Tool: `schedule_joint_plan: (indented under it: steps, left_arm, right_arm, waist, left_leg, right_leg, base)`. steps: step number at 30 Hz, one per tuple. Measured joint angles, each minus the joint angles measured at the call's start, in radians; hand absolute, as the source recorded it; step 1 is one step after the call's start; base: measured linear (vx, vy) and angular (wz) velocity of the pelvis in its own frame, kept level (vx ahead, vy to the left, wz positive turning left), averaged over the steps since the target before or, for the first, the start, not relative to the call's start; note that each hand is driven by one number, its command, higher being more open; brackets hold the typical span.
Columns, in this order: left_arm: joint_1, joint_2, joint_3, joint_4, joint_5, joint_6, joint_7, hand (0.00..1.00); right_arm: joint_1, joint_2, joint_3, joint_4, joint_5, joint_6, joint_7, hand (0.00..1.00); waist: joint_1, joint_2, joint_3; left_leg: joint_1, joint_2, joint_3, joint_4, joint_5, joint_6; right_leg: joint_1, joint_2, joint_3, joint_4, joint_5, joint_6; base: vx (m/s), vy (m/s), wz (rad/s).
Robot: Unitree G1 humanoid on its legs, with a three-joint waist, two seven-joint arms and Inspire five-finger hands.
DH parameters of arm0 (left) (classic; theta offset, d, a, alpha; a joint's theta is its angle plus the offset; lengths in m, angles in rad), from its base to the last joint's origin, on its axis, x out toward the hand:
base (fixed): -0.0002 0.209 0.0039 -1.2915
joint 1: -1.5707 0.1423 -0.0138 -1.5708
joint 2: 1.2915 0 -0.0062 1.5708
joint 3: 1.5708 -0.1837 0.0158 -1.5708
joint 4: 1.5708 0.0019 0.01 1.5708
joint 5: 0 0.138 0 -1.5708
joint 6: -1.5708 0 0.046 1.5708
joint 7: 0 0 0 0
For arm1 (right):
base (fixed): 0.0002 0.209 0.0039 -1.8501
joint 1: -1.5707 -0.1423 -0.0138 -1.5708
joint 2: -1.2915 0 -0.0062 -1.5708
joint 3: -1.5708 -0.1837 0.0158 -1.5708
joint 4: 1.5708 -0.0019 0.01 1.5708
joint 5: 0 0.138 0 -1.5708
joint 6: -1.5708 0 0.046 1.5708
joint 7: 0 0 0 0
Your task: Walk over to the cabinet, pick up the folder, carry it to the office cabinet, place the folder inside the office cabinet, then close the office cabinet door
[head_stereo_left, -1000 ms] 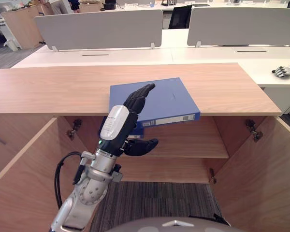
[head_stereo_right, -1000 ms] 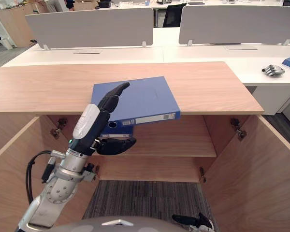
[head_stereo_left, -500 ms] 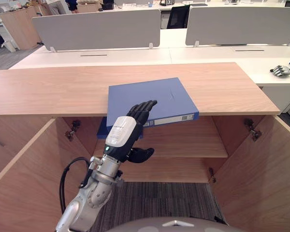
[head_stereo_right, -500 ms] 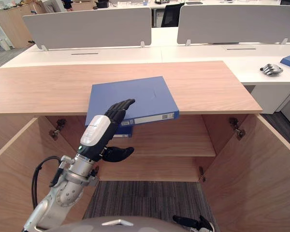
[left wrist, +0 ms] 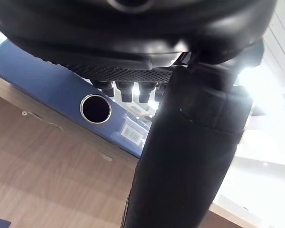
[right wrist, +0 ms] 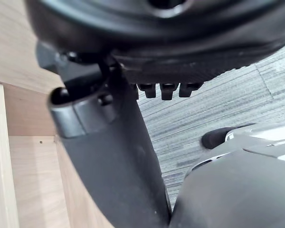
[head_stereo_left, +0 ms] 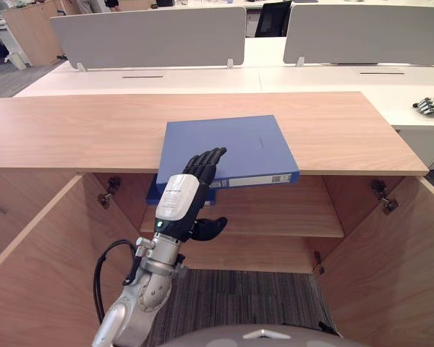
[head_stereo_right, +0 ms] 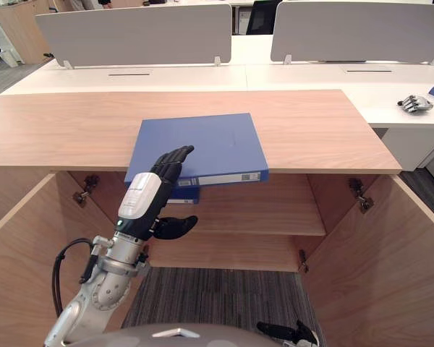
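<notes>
Blue folder, wood-grain cabinet
The folder was blue with a pale spine label; the cabinet showed warm wood grain, the carpet grey stripes, the partitions light grey, the left hand black and white.

Both head eyes look down on the cabinet; wrist cameras close-up

Bright, even overhead light covers the tabletop. The shelf beneath lies in soft shade. In the left wrist view, strong glare washes out the area beside the left robot hand, a dark silhouette. The right robot hand shows dim against lit carpet.
</notes>
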Motion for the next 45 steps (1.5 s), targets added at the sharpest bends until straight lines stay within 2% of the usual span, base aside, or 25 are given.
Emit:
schedule_joint_plan:
  steps: [8, 16, 28, 29, 34, 45]
  left_arm:
    - [0.000, -0.006, 0.013, 0.003, 0.020, 0.002, 0.009, 1.00]
    - [0.000, -0.074, 0.026, -0.001, 0.035, 0.016, 0.018, 1.00]
    - [0.000, -0.067, 0.060, -0.001, 0.054, 0.042, 0.029, 1.00]
    - [0.000, -0.066, 0.065, 0.001, 0.058, 0.042, 0.029, 0.00]
    - [0.000, -0.062, 0.097, 0.011, 0.077, 0.060, 0.032, 0.00]
    - [-0.074, -0.052, 0.148, 0.004, 0.155, 0.037, 0.115, 0.00]
  right_arm:
    - [-0.001, 0.000, 0.001, 0.000, 0.000, 0.000, 0.010, 1.00]
    - [0.000, 0.000, -0.001, 0.009, 0.001, 0.000, 0.013, 1.00]
    - [0.003, -0.004, -0.001, 0.009, 0.000, 0.000, 0.015, 1.00]
    - [0.003, -0.004, -0.001, 0.009, 0.000, 0.000, 0.015, 1.00]
    - [0.005, -0.006, -0.001, 0.007, 0.000, 0.001, 0.016, 1.00]
    - [-0.001, -0.008, -0.001, -0.002, 0.001, 0.009, 0.025, 1.00]
  waist:
    - [-0.001, 0.000, 0.001]
    - [-0.001, 0.001, -0.002]
    - [-0.001, 0.009, -0.008]
    - [-0.001, 0.010, -0.009]
    - [-0.001, 0.013, -0.010]
    - [-0.012, 0.012, -0.010]
  left_leg:
    - [-0.002, 0.000, -0.002, 0.000, -0.001, 0.000]
    - [-0.016, 0.002, 0.000, 0.000, -0.001, 0.000]
    - [-0.019, 0.003, -0.001, 0.000, -0.001, 0.000]
    - [-0.019, 0.003, -0.001, 0.000, -0.001, 0.000]
    - [-0.023, 0.003, -0.011, 0.000, -0.001, 0.000]
    - [-0.027, 0.002, -0.016, -0.001, -0.001, 0.000]
  right_leg:
    - [0.002, 0.000, -0.004, -0.004, 0.000, 0.000]
    - [-0.011, 0.002, 0.003, 0.000, 0.002, 0.003]
    - [-0.021, 0.004, 0.003, 0.007, 0.001, 0.001]
    - [-0.021, 0.004, 0.002, 0.007, 0.001, 0.001]
    - [-0.020, 0.003, -0.009, 0.003, -0.001, -0.001]
    - [-0.016, 0.004, -0.016, -0.007, -0.001, -0.002]
  base:
    - [0.00, 0.000, 0.00]
    - [0.00, 0.000, 0.00]
    - [-0.01, 0.000, 0.00]
    - [-0.03, 0.001, 0.02]
    - [-0.01, -0.004, 0.05]
    - [0.00, -0.001, 0.01]
